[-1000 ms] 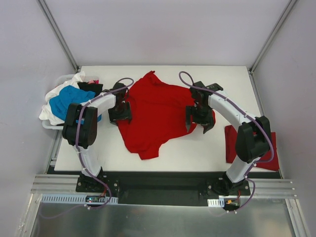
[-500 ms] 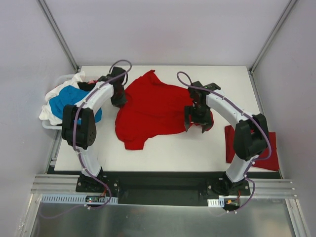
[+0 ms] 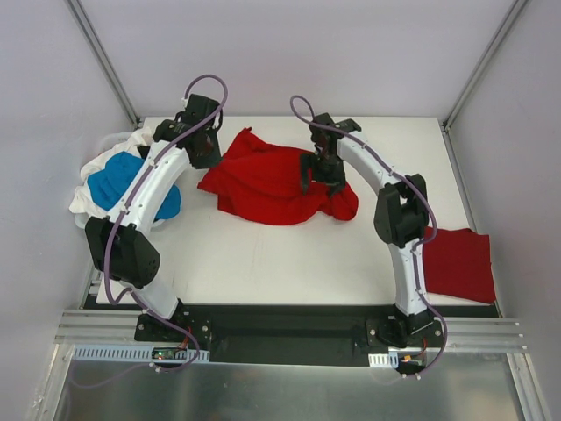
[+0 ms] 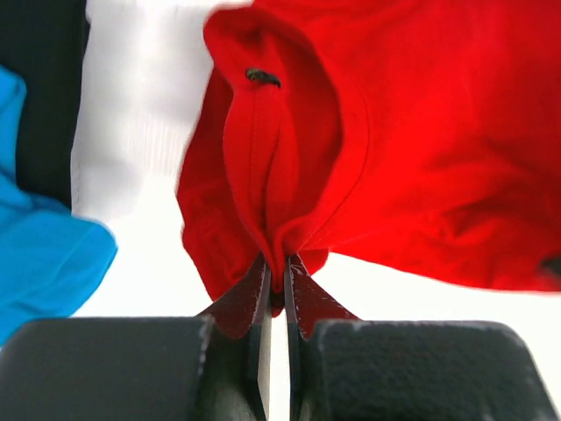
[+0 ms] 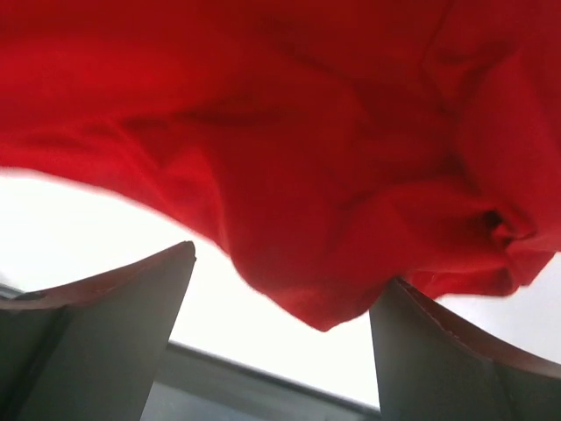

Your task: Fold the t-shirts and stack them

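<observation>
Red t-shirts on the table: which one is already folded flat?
The red shirt at the near right corner of the table: a flat, neat rectangle. The other red shirt lies bunched and wrinkled mid-table.

White bench, grey booth all round me.
My bench [image 3: 289, 254] sits bright under even light, pale grey walls [image 3: 289, 53] closing in behind and on both sides, an aluminium rail [image 3: 289, 326] along the near edge, a dull metal sheet [image 3: 289, 390] below it.
</observation>
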You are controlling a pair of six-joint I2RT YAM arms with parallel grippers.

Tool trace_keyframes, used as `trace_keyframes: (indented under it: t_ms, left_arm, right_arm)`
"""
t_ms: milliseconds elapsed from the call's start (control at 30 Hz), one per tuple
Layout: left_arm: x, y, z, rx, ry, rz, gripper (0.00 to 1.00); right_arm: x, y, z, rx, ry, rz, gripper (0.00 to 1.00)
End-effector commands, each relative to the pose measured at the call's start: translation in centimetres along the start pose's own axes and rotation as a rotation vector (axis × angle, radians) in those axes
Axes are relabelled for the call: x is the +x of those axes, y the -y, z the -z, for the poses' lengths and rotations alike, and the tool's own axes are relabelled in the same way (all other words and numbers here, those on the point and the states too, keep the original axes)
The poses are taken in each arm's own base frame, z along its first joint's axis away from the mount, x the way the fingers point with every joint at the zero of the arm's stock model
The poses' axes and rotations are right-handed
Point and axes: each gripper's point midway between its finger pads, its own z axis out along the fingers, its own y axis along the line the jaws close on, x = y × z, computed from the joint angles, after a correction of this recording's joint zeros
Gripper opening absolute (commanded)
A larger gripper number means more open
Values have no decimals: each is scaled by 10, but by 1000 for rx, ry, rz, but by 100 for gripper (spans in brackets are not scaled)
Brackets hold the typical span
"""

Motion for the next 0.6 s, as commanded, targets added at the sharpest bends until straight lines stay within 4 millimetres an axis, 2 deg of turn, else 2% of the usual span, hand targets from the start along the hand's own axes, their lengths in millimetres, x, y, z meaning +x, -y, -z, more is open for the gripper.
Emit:
trace_keyframes:
  t_ms: [0,100,133,167,200,233,267,333,467,500,567]
  left_arm:
    - [24,3,18,8,-60,-43,0]
    - [36,13,28,41,-92,-61,0]
    - [41,16,32,54,-106,-50,0]
    - [50,21,35,80,-138,-49,0]
    - [59,23,37,91,-162,-49,0]
    - [63,26,42,104,-163,-33,0]
    - [67,26,45,111,-174,-30,0]
    - [67,24,46,100,-169,-32,0]
    - [58,21,48,71,-155,-50,0]
    - [53,24,50,78,-145,-46,0]
    - [52,26,48,80,-151,-38,0]
  right_arm:
    - [-41,22,7,-34,54,-129,84]
    - [-55,38,1,-25,46,-167,84]
    - [-50,45,3,9,19,-143,84]
    - [-58,52,7,55,49,-125,84]
    - [-58,56,10,77,53,-113,84]
    - [-60,58,17,85,78,-109,84]
    - [-55,70,25,133,100,-107,84]
    - [-53,73,31,127,129,-115,84]
    - [-21,84,29,158,28,-111,84]
    - [-3,92,25,182,-13,-101,84]
    - [6,102,19,198,-9,-102,84]
